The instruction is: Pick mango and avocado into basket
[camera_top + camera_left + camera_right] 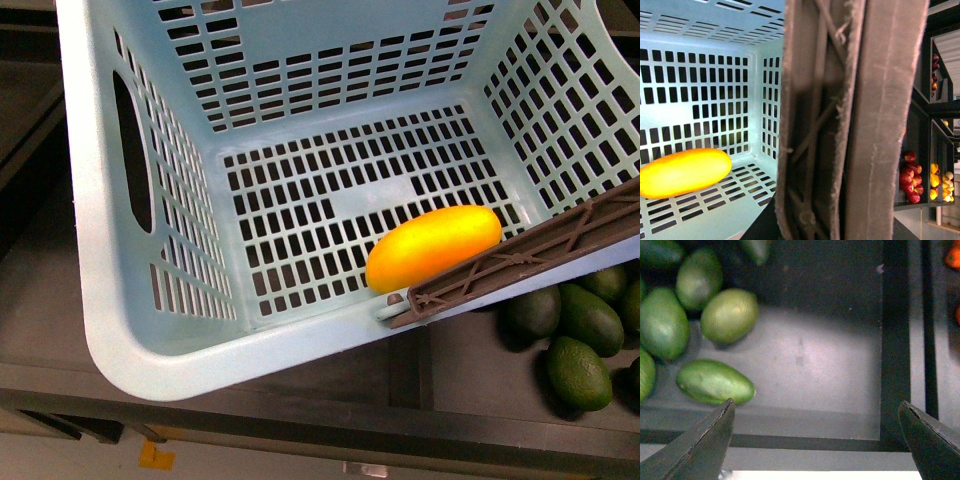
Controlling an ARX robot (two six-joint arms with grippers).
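The pale teal basket fills the front view, tilted. The yellow-orange mango lies on its slotted floor near the brown handle; it also shows in the left wrist view. My left gripper is shut on the basket's handle, which fills the left wrist view and hides the fingers. Several dark green avocados lie in a dark bin to the right of the basket. My right gripper is open and empty above that bin, with an avocado beside one fingertip.
The dark bin has a raised rim and a divider wall. Orange fruit lies in a neighbouring bin. Shelves with red and yellow fruit stand beyond the handle. A dark shelf edge runs below the basket.
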